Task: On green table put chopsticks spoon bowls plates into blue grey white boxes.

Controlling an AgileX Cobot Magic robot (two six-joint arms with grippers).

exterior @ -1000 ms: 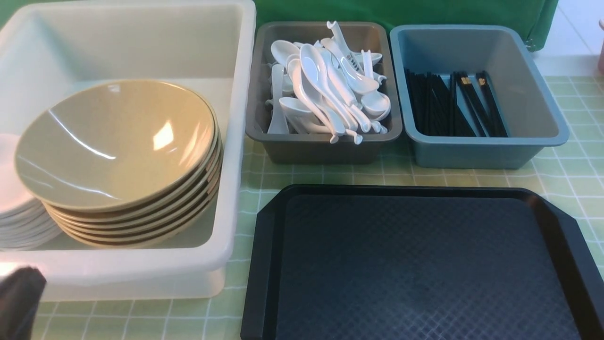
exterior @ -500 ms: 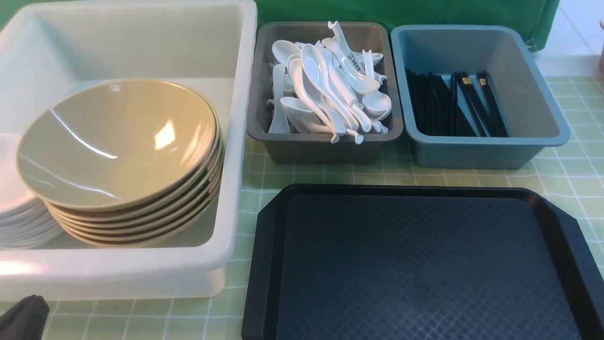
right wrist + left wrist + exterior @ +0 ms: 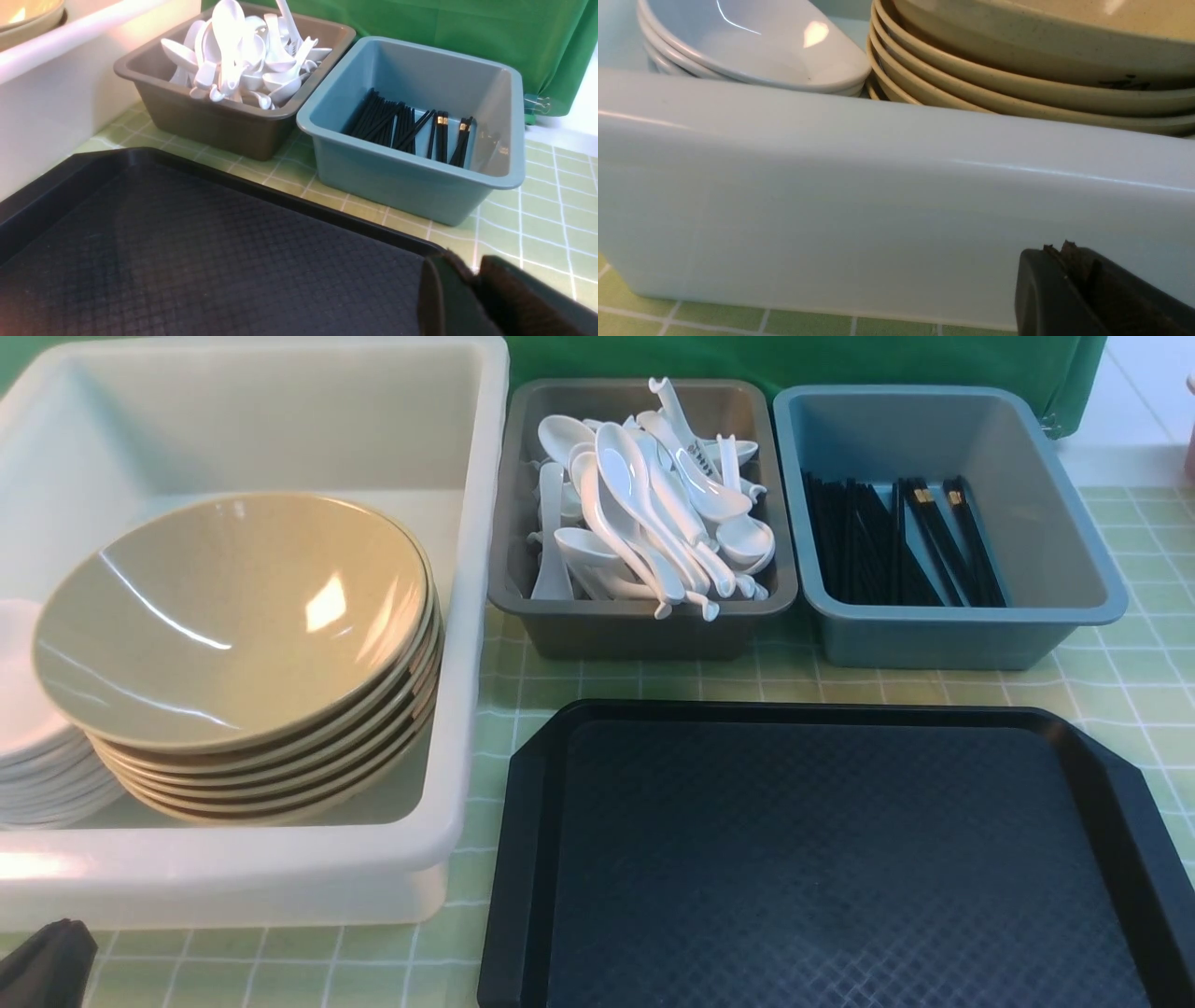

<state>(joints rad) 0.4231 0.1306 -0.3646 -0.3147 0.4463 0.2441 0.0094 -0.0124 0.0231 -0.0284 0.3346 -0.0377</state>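
- My left gripper (image 3: pixel 1069 261) is closed and empty, near the big white plastic tub (image 3: pixel 878 196); swinging it could clip the rim.
- Right gripper (image 3: pixel 472 289): can't tell its gap.

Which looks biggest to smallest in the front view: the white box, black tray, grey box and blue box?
1. White box and black tray: too close to call, both cut off by the frame edges.
2. Blue box, slightly larger than the grey.
3. Grey box.

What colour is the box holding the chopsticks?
Blue-grey plastic box, holding black chopsticks; clearest in the right wrist view.
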